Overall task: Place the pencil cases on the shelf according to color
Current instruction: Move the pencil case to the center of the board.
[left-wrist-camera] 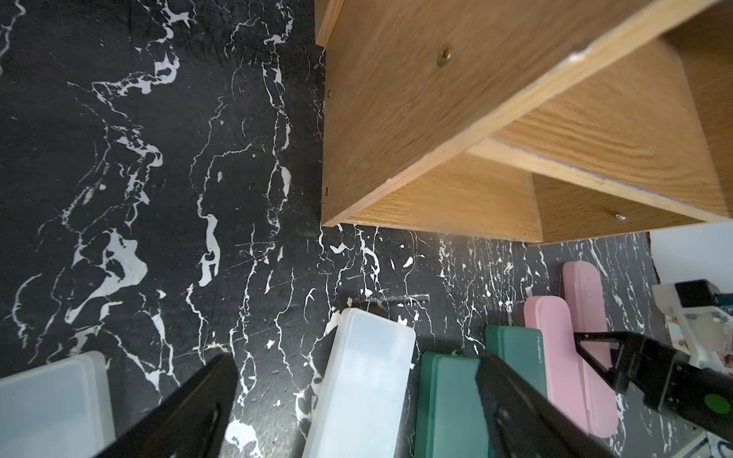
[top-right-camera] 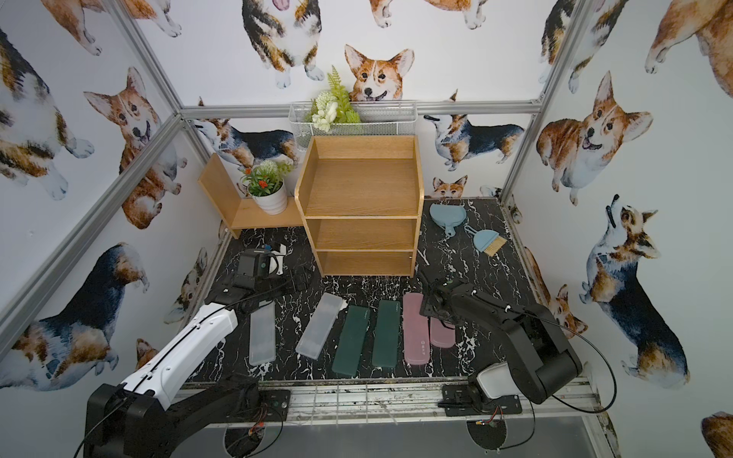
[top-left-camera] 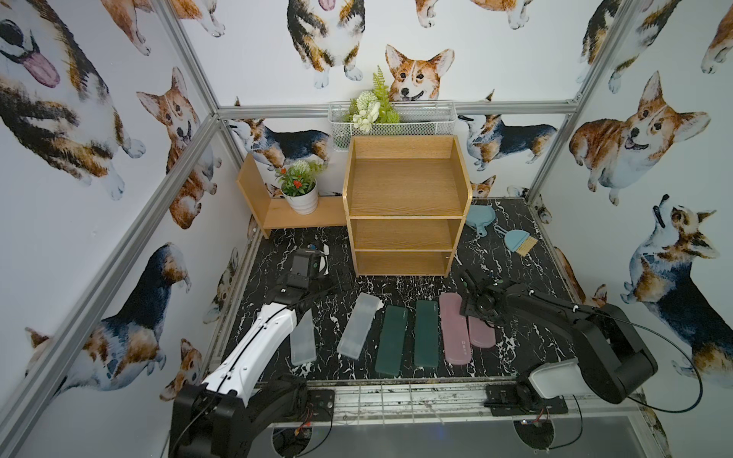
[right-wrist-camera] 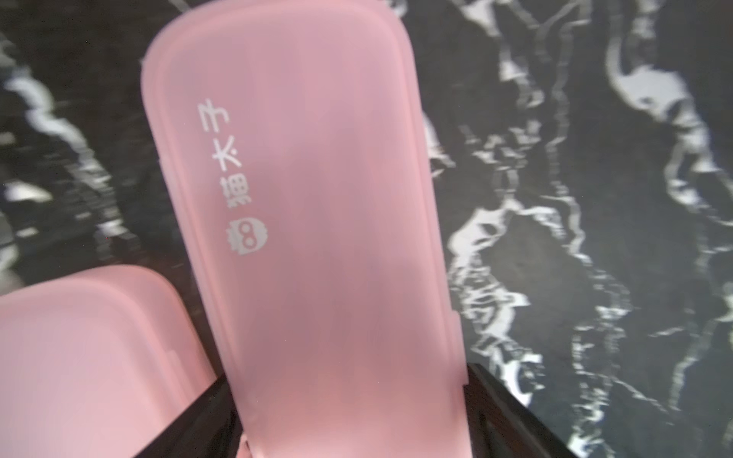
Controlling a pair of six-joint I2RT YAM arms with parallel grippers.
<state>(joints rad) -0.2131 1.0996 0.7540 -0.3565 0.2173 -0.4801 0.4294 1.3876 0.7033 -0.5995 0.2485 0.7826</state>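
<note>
— Right claw stands spread astride the rightmost pink case; whether it pinches, you can't tell.
— And your left claw?
— Spread wide over the desk. Six pencil cases lie along its front edge, pinks at the right end; the shelf stands by the back edge.

The pink cases bore small white print; the green cases were dark and plain, the frosted cases a translucent grey-white. The table was black, veined white like marble. The shelf and stand were light grained wood. The walls were white with tan, black and white corgis. The dustpan and brush were pale blue, the bristles tan. The basket and pot were white, the pot's flowers red-orange among green. The left arm was white and black, the right arm mostly black.
</note>
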